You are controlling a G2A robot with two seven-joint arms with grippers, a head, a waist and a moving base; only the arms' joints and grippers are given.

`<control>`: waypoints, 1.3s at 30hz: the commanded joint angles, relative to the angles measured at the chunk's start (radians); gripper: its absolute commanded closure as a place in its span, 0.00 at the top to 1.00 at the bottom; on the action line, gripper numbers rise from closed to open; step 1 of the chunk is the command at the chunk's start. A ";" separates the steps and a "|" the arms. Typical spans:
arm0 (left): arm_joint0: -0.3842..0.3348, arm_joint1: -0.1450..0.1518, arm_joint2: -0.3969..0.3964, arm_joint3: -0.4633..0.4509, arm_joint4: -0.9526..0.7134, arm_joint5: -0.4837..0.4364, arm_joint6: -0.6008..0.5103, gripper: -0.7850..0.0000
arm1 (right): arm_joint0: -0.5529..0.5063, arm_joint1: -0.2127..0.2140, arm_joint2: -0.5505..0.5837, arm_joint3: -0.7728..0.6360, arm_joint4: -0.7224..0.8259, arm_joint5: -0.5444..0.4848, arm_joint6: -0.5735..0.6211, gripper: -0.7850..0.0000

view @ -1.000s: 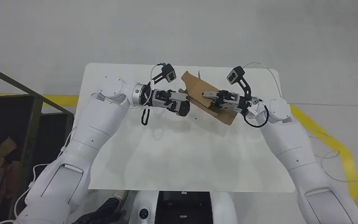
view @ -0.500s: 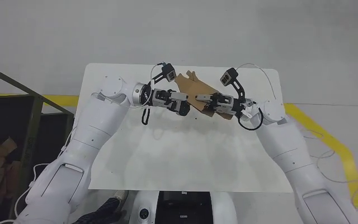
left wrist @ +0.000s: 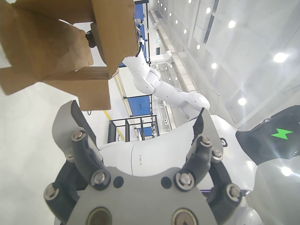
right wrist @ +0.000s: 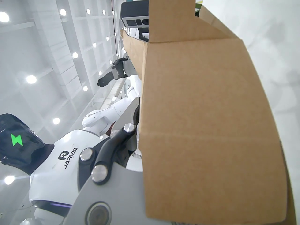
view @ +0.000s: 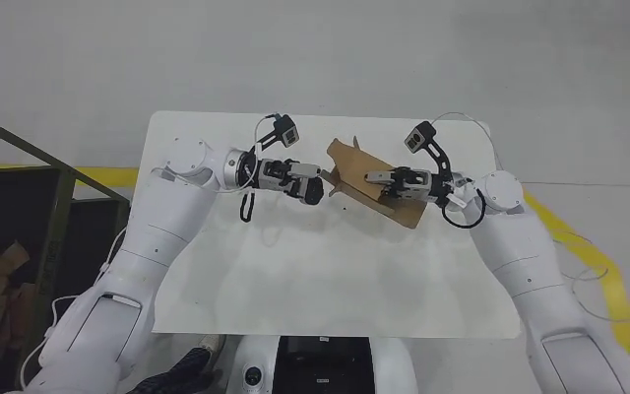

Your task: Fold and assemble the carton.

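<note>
The right jaws clamp the carton (view: 352, 165), tilted above the far half of the bench (view: 295, 286). The left jaws hang spread and empty just beside its loose flaps (left wrist: 93, 90). Best hold the body steady and press one flap squarely along its crease.

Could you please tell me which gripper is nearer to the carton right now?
Right. The right gripper is clamped on the carton, holding it up; the left gripper is open, just short of its end flaps.
</note>
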 commanded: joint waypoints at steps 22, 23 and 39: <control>0.028 0.006 0.011 -0.009 -0.001 0.013 0.045 1.00 | -0.019 0.006 -0.018 -0.068 0.079 -0.005 0.188 0.00; 0.024 0.004 0.016 -0.004 -0.005 0.010 0.045 1.00 | -0.020 0.006 -0.022 -0.071 0.080 -0.005 0.188 0.00; -0.025 -0.014 0.052 0.010 -0.050 -0.020 0.040 1.00 | -0.017 -0.002 -0.053 -0.045 0.085 -0.027 0.166 0.00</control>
